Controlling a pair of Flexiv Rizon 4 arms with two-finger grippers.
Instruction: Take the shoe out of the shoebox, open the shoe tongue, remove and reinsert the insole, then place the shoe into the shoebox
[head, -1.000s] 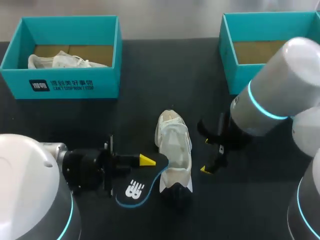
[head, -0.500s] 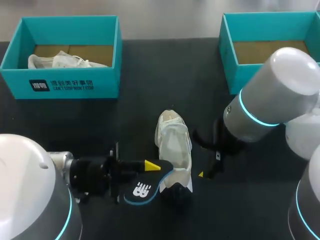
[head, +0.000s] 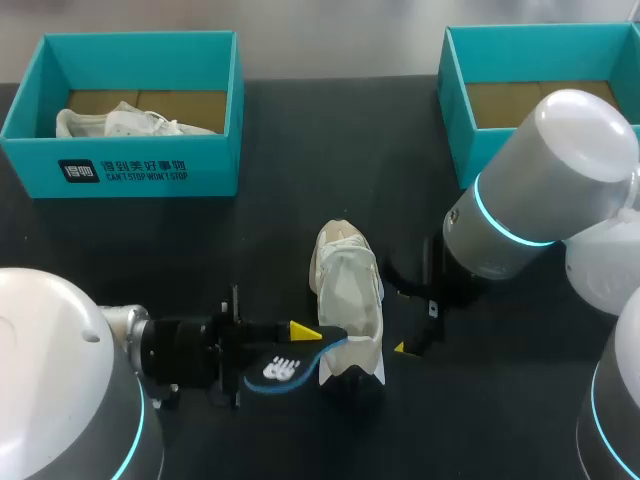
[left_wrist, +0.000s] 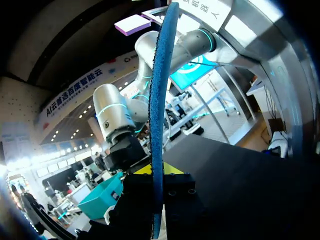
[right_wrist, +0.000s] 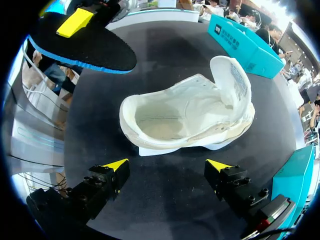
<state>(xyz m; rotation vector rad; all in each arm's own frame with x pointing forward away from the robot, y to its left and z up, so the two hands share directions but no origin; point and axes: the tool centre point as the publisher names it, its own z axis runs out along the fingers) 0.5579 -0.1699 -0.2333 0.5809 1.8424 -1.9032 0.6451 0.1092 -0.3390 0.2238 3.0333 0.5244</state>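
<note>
Head view: a pale shoe lies on the black table between the two arms, outside both teal shoeboxes. The left pincer is closed on a black, blue-edged insole, gripping it from above and below. The insole's free end reaches the shoe's near end; whether it touches cannot be told. The right pincer hangs just beside the shoe's other flank, holding nothing. The left shoebox holds another pale shoe; the right shoebox sits well apart at the back.

Left wrist view: the insole appears edge-on, running out from between the fingers of the left pincer, which clamp its back end.

Right wrist view: the right pincer is wide open, and the shoe lies just ahead of its tips, not between them. The tongue is folded up, so the opening is clear. The insole hovers beyond the heel.

The step appears to be reinsertion. It would go best with the right pincer steadying the shoe's side. The left should angle the insole's free end down into the opening, then slide it toward the toe.
</note>
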